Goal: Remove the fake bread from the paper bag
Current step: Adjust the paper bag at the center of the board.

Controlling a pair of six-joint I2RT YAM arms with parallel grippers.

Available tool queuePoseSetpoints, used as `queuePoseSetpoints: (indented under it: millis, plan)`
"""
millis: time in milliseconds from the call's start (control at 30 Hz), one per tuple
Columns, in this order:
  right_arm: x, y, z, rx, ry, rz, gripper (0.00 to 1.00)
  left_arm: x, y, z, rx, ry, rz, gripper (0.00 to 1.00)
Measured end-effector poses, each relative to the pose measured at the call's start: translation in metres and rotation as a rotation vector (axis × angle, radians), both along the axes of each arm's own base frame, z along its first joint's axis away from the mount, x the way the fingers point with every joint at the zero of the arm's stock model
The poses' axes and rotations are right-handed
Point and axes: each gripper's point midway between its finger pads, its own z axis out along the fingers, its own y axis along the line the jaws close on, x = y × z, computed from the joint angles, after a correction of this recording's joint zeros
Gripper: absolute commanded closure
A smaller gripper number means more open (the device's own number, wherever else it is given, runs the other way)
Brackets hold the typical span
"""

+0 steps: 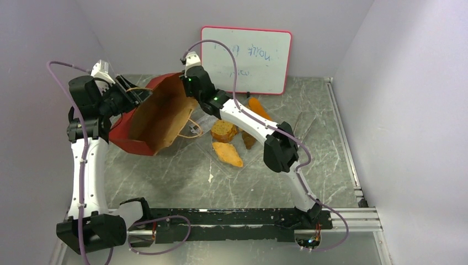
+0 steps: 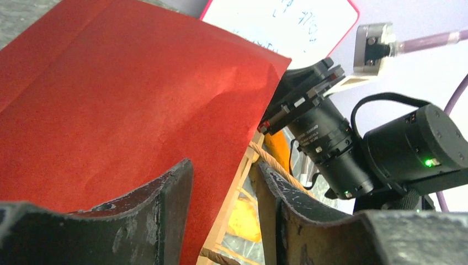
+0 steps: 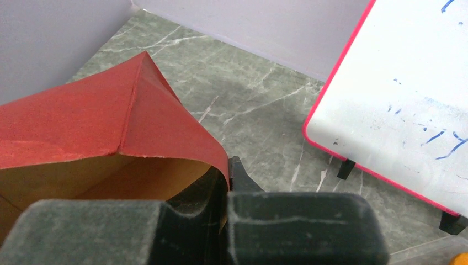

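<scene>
top external: marbled table (image 1: pixel 176 179) beneath paper bag (image 1: pixel 157 113)

I can't read any text for certain. The whiteboard (image 1: pixel 246 59), upper middle of the top view, carries faint blue handwriting I can't make out. Small white print on a black cylinder (image 2: pixel 325 144) is illegible.

One paper bag (image 1: pixel 160 116), at least four fake bread pieces (image 1: pixel 223 131), one whiteboard (image 1: pixel 248 58).
</scene>
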Motion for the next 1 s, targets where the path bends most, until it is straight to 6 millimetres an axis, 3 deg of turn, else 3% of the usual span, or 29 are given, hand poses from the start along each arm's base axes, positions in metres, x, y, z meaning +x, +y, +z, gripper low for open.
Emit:
queuePoseSetpoints:
  millis: [300,567,833,1000]
  plan:
    - [0.010,0.008,0.018,0.025,-0.021,0.002,1.00,0.000,-0.006,-0.012,0.027,0.009,-0.074,0.57]
    - [0.014,0.010,0.049,0.055,-0.071,0.004,1.00,0.003,-0.001,-0.047,0.080,0.108,-0.107,0.50]
    - [0.015,0.008,0.051,0.050,-0.085,0.000,1.00,-0.002,0.002,-0.068,0.171,0.160,-0.126,0.48]
    - [0.010,0.003,0.046,0.033,-0.081,-0.001,1.00,-0.004,0.006,-0.099,0.213,0.237,-0.108,0.48]
